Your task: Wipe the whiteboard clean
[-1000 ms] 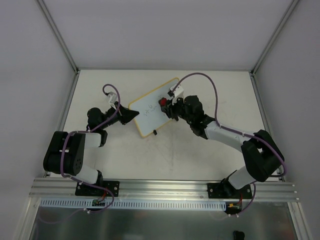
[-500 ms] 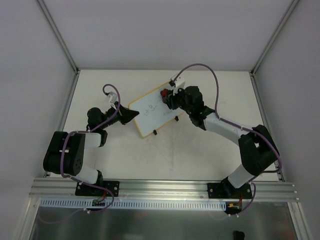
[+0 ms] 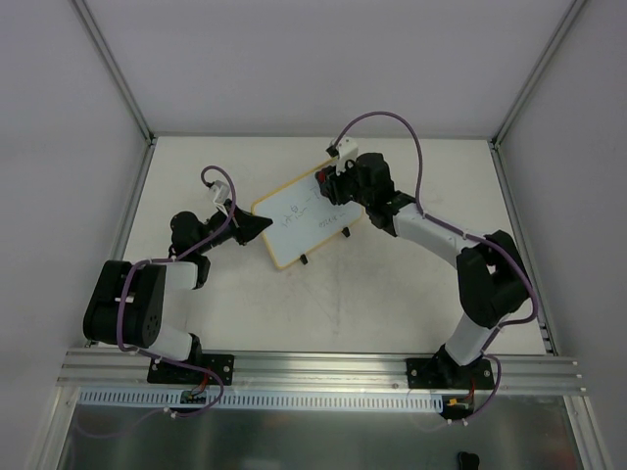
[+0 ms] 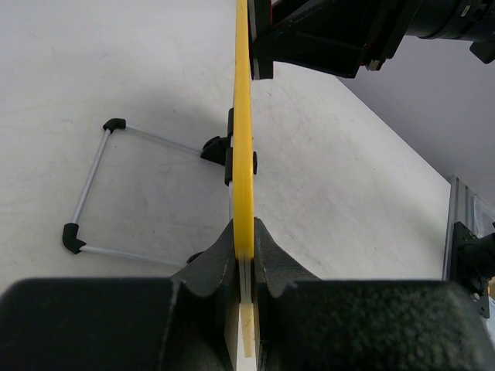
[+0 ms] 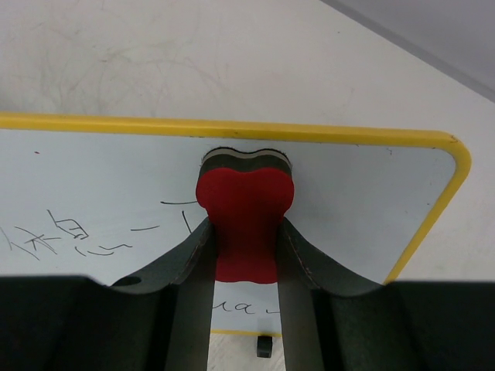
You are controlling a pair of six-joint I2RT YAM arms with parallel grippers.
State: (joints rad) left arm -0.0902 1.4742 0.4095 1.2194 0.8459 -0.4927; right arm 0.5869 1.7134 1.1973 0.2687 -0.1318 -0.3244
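**Eraser at the top edge, writing left to clear**

The right hand (image 5: pixel 246 232) pinches the red eraser (image 5: pixel 245 205). The eraser's dark felt end sits against the board (image 5: pixel 93 154) just under the yellow top frame, near a corner. The left hand (image 4: pixel 244 247) is clamped on the board's opposite edge, with the frame between its fingers, bracing it. The board sits on the bench (image 4: pixel 93 54) toward the far middle, between the two hands.

In the right wrist view, scribbles show to one side of the eraser and a few marks beneath it, so I judge the wiping well short of done.

To do it well, press the felt flat and sweep in overlapping strokes along the board toward the left hand. Then make a lower pass. Push no harder than the left grip can brace, or the board may twist loose.
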